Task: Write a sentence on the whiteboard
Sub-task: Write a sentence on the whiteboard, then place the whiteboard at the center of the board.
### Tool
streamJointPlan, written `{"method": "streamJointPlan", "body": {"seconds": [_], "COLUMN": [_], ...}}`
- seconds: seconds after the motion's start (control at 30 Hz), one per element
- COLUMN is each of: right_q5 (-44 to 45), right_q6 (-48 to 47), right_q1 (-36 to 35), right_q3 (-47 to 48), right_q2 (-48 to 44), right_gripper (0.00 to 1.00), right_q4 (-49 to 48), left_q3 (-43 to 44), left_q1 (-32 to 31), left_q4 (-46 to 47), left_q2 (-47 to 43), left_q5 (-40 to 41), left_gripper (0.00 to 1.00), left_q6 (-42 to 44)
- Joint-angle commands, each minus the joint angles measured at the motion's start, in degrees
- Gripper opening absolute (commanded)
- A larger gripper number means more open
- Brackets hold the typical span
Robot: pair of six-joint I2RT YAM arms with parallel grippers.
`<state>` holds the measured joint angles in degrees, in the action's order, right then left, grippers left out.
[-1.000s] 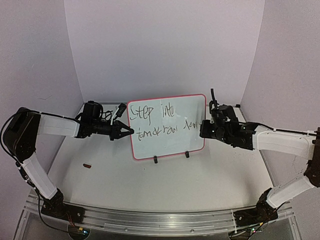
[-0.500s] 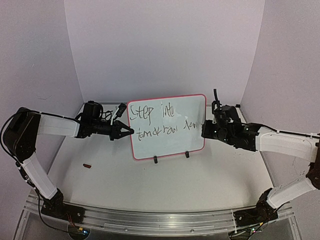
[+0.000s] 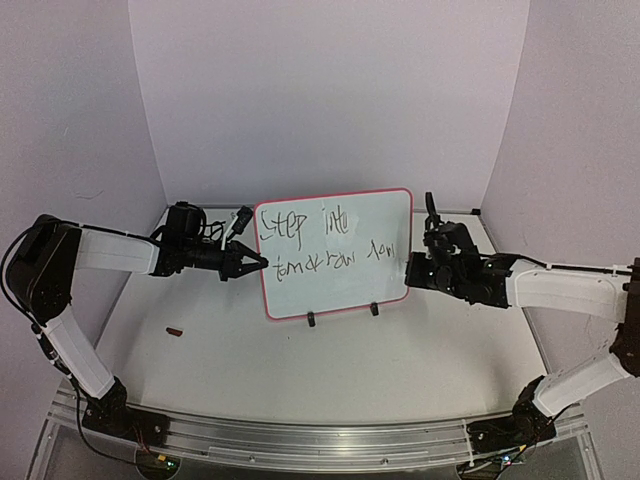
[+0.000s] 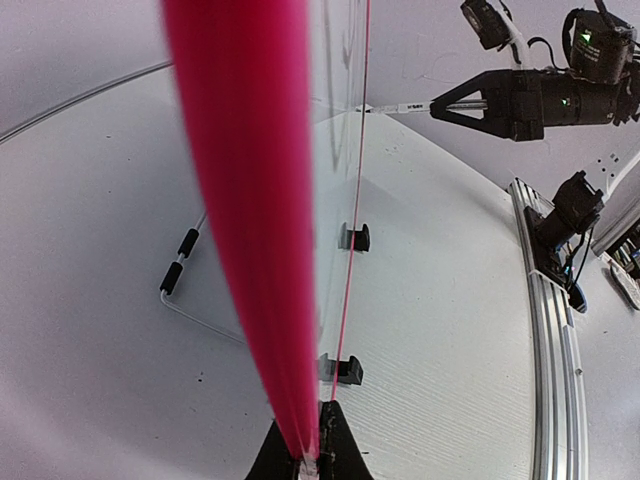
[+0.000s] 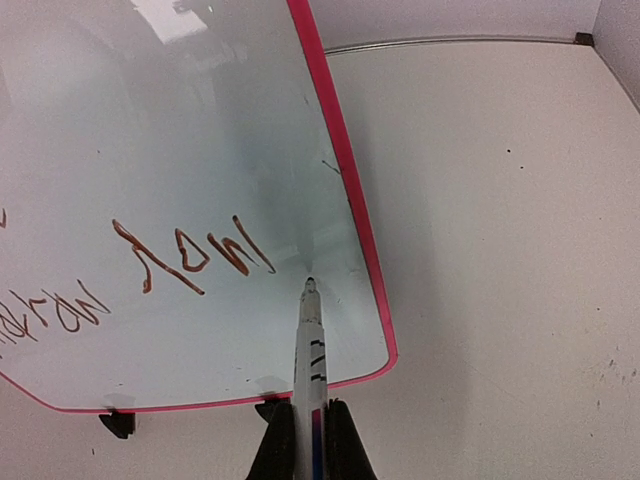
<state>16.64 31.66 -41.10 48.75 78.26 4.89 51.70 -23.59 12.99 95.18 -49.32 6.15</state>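
**Whiteboard** (image 3: 340,292): Stands near upright at mid-table (image 3: 400,370) on two black clips (image 3: 311,319) along its lower edge. Pink border, white face.

**Sentence** (image 3: 315,264): Two handwritten lines on the face. The upper reads "Step into". The lower runs across to a short last word close to the right border. Judged unfinished.

**Left gripper** (image 3: 256,262): Clenched on the whiteboard's left edge. Its wrist view shows the pink border running down between the fingers. Serves as a brace.

**Right gripper** (image 5: 308,445): Clamped round a marker (image 5: 311,345), with the barrel pointing straight out from the fingers. The tip sits just right of the last stroke, near the right border. Whether the tip touches the face cannot be told.

**Step in hand (judged):** Adding to the last word of the lower line.

**Handling notes:**
- Little room is left before the border, so strokes should be small and tight.
- Press lightly. The whiteboard rests on its clips and a wire leg behind, and a hard push could still rock it back.
- The left grip should hold firm against each stroke.
- Keep the marker near square to the face and lift it clear between letters.
- Further words belong on a third line. The face below is bare.

**Small brown item** (image 3: 175,331): Lies on the table to the left, well apart. Not involved.
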Motion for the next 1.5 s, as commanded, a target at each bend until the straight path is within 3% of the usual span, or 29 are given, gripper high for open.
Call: {"method": "streamJointPlan", "body": {"seconds": [0.0,0.7,1.0,1.07,1.3,1.47], "right_q5": [0.5,0.2,-0.5,-0.6,-2.8,-5.5], "right_q6": [0.1,-0.3,0.8,0.8,-1.3,-2.3], "right_q1": [0.3,0.9,0.9,0.9,0.9,0.9], "right_q3": [2.4,2.4,0.2,-0.4,2.1,3.9], "right_q2": [1.1,1.7,-3.6,-6.2,-12.8,-15.3], "right_gripper": [0.00,0.00,0.00,0.00,0.00,0.00], "right_q4": [-0.8,-2.1,-0.6,0.7,10.5,16.5], "left_q3": [-0.8,-0.8,-1.0,-1.6,-4.7,-7.6], "left_q1": [-0.2,-0.2,-0.1,-0.2,-0.1,-0.2], "left_q4": [-3.4,-3.4,-2.9,-2.1,1.5,2.7], "left_q2": [0.6,0.8,0.8,0.3,-3.5,-8.1], "left_q5": [7.8,7.7,8.1,8.7,12.7,15.9], "left_gripper": [0.00,0.00,0.01,0.06,0.47,0.67], "left_q6": [2.9,3.0,2.4,1.8,0.0,-1.4]}}
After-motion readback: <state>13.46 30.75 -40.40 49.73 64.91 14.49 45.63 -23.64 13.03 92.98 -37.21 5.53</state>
